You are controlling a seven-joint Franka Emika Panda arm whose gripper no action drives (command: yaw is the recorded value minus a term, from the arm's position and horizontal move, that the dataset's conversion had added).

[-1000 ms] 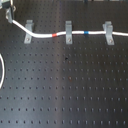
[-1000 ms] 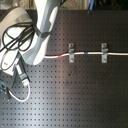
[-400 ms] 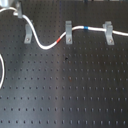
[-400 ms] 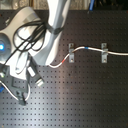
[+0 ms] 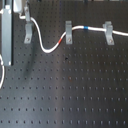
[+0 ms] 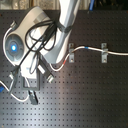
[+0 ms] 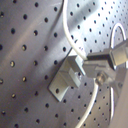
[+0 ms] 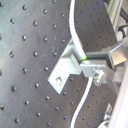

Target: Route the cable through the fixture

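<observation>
In the first exterior view the cable (image 5: 48, 49) comes in from the right and passes through the right fixture (image 5: 107, 31). Its blue band (image 5: 86, 28) lies before the middle fixture (image 5: 68, 31) and its red band (image 5: 62, 40) just past it. It then sags and rises to my gripper (image 5: 26, 19), which is above the left fixture (image 5: 28, 33). In both wrist views the gripper (image 8: 93, 68) is shut on the cable (image 8: 73, 25) right at this fixture (image 8: 64, 72); it also shows in the first wrist view (image 7: 66, 76).
A plain white cord (image 5: 2, 75) curves along the first exterior view's left edge. In the second exterior view the arm (image 6: 47, 35) with its black hoses hides the left fixture; two fixtures (image 6: 71, 52) (image 6: 104, 51) show. The black perforated board (image 5: 75, 95) lies under everything.
My gripper has carried the cable's free end toward the left fixture. The stretch between the middle fixture and the gripper now sags in a deeper loop.
</observation>
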